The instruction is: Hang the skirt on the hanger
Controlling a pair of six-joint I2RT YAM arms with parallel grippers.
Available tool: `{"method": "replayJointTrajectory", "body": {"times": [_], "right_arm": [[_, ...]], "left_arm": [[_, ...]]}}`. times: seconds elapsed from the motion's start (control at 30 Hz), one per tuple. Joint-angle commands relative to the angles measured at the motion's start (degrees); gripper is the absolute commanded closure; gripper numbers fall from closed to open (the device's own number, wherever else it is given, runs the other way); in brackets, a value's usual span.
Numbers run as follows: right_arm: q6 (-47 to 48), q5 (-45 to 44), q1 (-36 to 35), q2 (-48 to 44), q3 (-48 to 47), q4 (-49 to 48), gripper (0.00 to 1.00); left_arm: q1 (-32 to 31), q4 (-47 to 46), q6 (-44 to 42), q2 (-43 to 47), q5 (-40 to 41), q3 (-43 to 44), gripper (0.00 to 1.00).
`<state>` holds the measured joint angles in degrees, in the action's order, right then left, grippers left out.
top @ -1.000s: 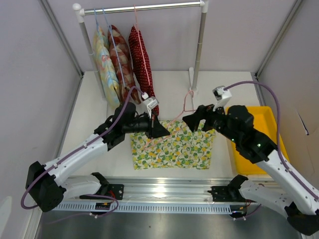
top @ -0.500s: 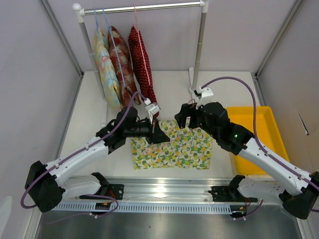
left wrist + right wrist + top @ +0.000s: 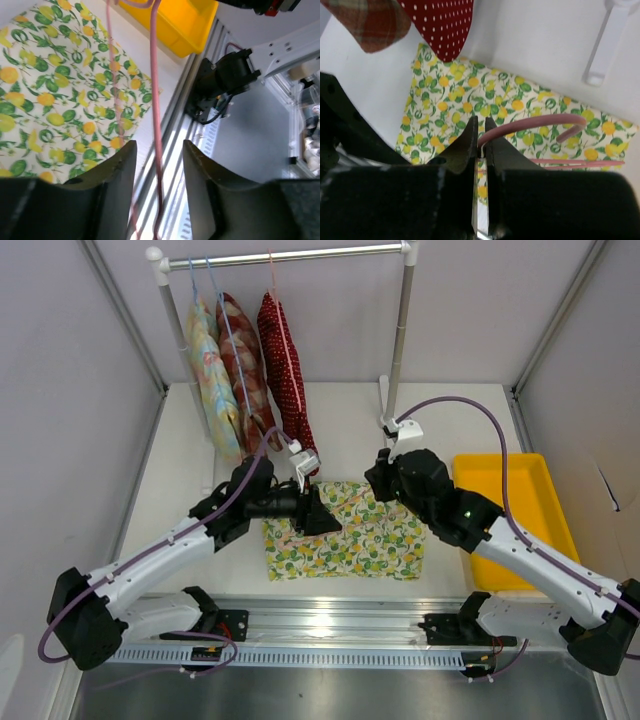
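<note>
Here the skirt (image 3: 350, 535) is lying flat on the tabletop (image 3: 340, 420) with the hanger (image 3: 530, 125) hanging just above it, so the hanging step is seemingly only beginning. The right fingers (image 3: 469, 147) are pinching the wire beside the hook, while the left fingers (image 3: 117, 165) are standing apart around a wire, unclamped; next, the waistband probably needs lifting onto the hanger. No writing is showing legibly.
</note>
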<state>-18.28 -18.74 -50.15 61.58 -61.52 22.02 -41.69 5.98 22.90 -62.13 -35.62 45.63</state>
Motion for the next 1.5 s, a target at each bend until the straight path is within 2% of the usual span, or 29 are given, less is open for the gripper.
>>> {"method": "replayJointTrajectory", "body": {"times": [0.0, 0.03, 0.17, 0.4, 0.6, 0.7, 0.73, 0.8, 0.87, 0.93, 1.0, 1.1, 1.17, 1.2, 1.23, 1.27, 1.3, 1.37, 1.47], "right_arm": [[-3.07, -2.79, -1.52, -0.50, -1.68, -0.41, 1.00], [-3.51, -3.31, -2.22, -0.24, -1.94, 0.12, 1.00], [-5.79, -5.51, -3.64, 1.26, -3.26, 2.24, 1.00], [-7.47, -5.08, -4.60, 4.95, -5.89, 4.78, 1.00], [-7.91, -4.55, -4.61, 6.27, -7.83, 6.37, 1.00], [-8.08, -4.90, -4.61, 6.97, -8.01, 7.24, 1.00], [-8.17, -4.81, -4.61, 7.06, -7.92, 7.33, 1.00], [-8.52, -4.73, -4.61, 7.06, -7.48, 7.77, 1.00], [-8.79, -4.72, -4.69, 7.15, -7.13, 8.04, 1.00], [-9.14, -4.72, -4.61, 7.15, -6.78, 8.39, 1.00], [-9.31, -4.55, -4.69, 7.32, -6.77, 8.83, 1.00], [-9.58, -4.99, -4.69, 7.85, -6.69, 9.71, 1.00], [-9.84, -5.25, -4.69, 7.94, -6.69, 10.41, 0.93], [-10.10, -5.69, -4.61, 7.85, -6.69, 10.76, 0.83], [-11.06, -6.21, -4.69, 7.76, -6.69, 11.28, 0.61], [-11.33, -7.00, -4.61, 7.50, -6.86, 12.42, 0.51], [-12.12, -7.97, -4.69, 6.63, -6.95, 13.22, 0.36], [-12.91, -9.20, -4.69, 5.22, -7.13, 16.19, 0.27], [-15.20, -11.75, -4.69, 1.01, -6.34, 19.80, 0.21]], "left_arm": [[-0.41, -1.67, -2.85, 1.57, 1.95, 2.01, 0.47], [-0.49, -1.76, -3.20, 1.05, 2.30, 2.36, 0.40], [-1.28, -1.23, -6.19, -1.93, 3.18, 6.39, 0.38], [-4.27, -3.87, -10.06, -8.44, 3.45, 9.83, 0.38], [-5.94, -5.36, -10.94, -12.05, 4.94, 10.89, 0.43], [-6.30, -5.10, -11.12, -12.66, 6.78, 11.33, 0.50], [-6.47, -4.84, -11.38, -13.10, 7.31, 11.50, 0.58], [-6.56, -4.31, -11.91, -13.54, 8.45, 11.94, 0.66], [-6.65, -4.66, -12.00, -14.07, 9.33, 11.94, 0.78], [-6.65, -5.53, -11.91, -14.25, 9.78, 11.51, 0.83], [-6.65, -7.45, -11.91, -14.51, 10.04, 10.72, 0.96], [-6.65, -8.96, -11.47, -15.39, 10.04, 10.01, 1.00], [-6.65, -10.80, -11.73, -16.00, 9.16, 9.57, 1.00], [-6.65, -12.03, -11.73, -16.35, 8.81, 8.52, 1.00], [-6.47, -13.26, -11.56, -16.53, 8.29, 7.30, 1.00], [-6.38, -16.41, -11.21, -16.53, 6.37, 5.72, 1.00], [-6.21, -17.83, -9.99, -16.79, 5.39, 4.48, 1.00], [-5.95, -22.12, -8.58, -16.88, 3.55, 2.11, 1.00], [-5.24, -28.62, -5.67, -17.06, 1.61, -2.20, 1.00]]}}
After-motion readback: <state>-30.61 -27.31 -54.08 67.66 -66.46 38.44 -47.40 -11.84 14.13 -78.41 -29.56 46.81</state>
